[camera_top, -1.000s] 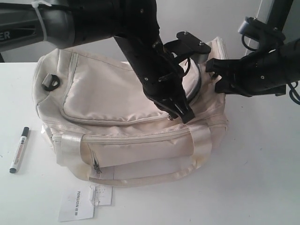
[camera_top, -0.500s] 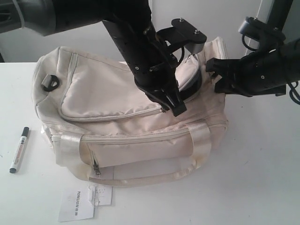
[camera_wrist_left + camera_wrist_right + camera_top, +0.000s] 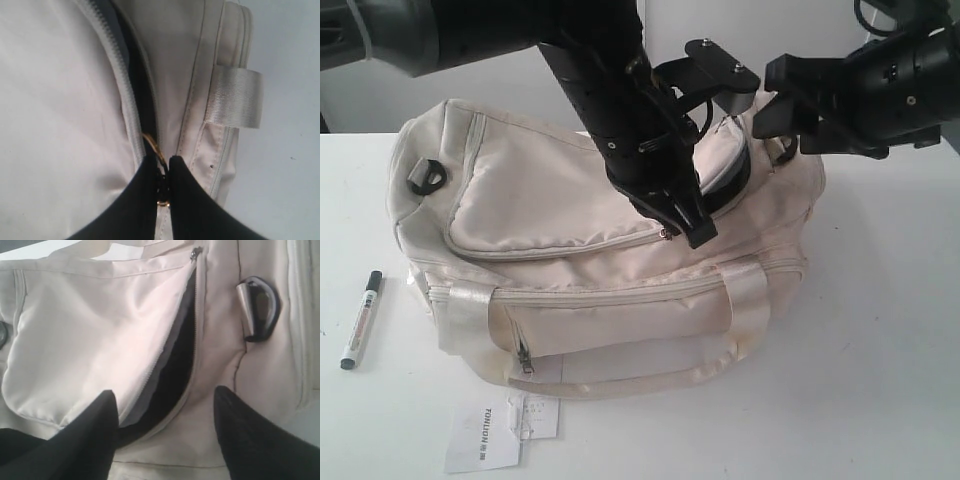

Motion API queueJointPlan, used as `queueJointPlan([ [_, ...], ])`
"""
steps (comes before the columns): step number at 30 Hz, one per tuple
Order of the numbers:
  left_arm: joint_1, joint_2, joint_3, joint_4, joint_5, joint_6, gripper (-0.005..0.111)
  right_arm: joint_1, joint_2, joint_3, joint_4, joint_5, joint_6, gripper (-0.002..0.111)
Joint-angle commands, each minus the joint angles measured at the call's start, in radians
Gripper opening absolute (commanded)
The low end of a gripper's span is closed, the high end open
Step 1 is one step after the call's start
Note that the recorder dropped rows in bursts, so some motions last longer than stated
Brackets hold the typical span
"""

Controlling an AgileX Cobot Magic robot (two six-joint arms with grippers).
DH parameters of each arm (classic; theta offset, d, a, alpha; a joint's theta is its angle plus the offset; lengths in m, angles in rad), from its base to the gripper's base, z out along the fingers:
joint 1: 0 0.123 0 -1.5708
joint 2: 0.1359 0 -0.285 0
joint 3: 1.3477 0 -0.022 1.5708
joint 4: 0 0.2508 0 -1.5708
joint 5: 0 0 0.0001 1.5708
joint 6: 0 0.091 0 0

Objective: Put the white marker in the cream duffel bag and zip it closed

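The cream bag (image 3: pixel 550 200) lies across the white table (image 3: pixel 880 350) with its front pockets and strap handles towards me, and a paper tag (image 3: pixel 485 437) lies on the table just in front of it. The marker (image 3: pixel 360 320) is not in the bag. It lies flat on the table off the bag's left end, near it but not touching, with its black cap at the far end. The left gripper (image 3: pixel 698 235) is down on top of the bag, towards the right end. Its two fingers are pressed close together on the small zip pull (image 3: pixel 161 182), and a little brass loop shows just past the fingertips. The main zip beside it stands partly open, with the black lining (image 3: pixel 172 370) showing through the gap. The right gripper (image 3: pixel 778 100) hangs over the right end of the bag with its fingers spread wide and nothing between them; whether it brushes the fabric I cannot tell. Seen from its own camera, the fingers straddle the open zip, and a dark metal ring (image 3: pixel 260 307) on the bag's end lies just to one side
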Motion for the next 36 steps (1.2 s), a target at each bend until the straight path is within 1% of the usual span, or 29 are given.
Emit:
queueJointPlan([
  [1, -0.003, -0.017, -0.001, -0.004, 0.015, -0.014, 0.0, -0.002, 0.022, -0.005, 0.067, 0.017, -0.014, 0.054],
  [10, -0.003, -0.017, -0.001, -0.004, -0.002, -0.121, 0.0, 0.0, 0.105, -0.005, 0.266, -0.002, -0.014, 0.054],
  [15, -0.003, -0.017, -0.001, -0.004, -0.031, -0.139, 0.0, 0.0, 0.134, -0.005, 0.335, -0.02, -0.014, 0.054],
  [18, -0.003, -0.017, -0.001, -0.004, -0.036, -0.139, 0.0, 0.0, 0.151, -0.005, 0.343, -0.03, -0.014, 0.054],
  [20, -0.003, -0.017, -0.001, -0.004, -0.036, -0.139, 0.0, 0.0, 0.159, -0.005, 0.343, -0.038, -0.014, 0.049],
  [22, -0.003, -0.017, -0.001, -0.004, -0.036, -0.139, 0.0, 0.0, 0.165, -0.005, 0.345, -0.04, -0.014, 0.04],
  [26, -0.003, -0.017, -0.001, -0.004, -0.045, -0.139, 0.0, 0.0, 0.174, -0.005, 0.35, -0.042, -0.024, 0.018],
  [27, -0.003, -0.017, -0.001, -0.004, -0.049, -0.137, 0.0, 0.0, 0.174, -0.005, 0.35, -0.047, -0.038, 0.01],
  [29, -0.003, -0.017, -0.001, -0.004, -0.045, -0.134, 0.0, 0.0, 0.174, -0.005, 0.348, -0.064, -0.042, 0.0],
  [32, -0.003, -0.017, -0.001, -0.001, -0.021, -0.131, 0.0, 0.0, 0.174, -0.005, 0.337, -0.073, -0.042, 0.0],
  [36, -0.003, -0.017, -0.001, 0.067, 0.045, -0.131, 0.0, 0.0, 0.174, -0.005, 0.33, -0.097, -0.066, 0.0],
])
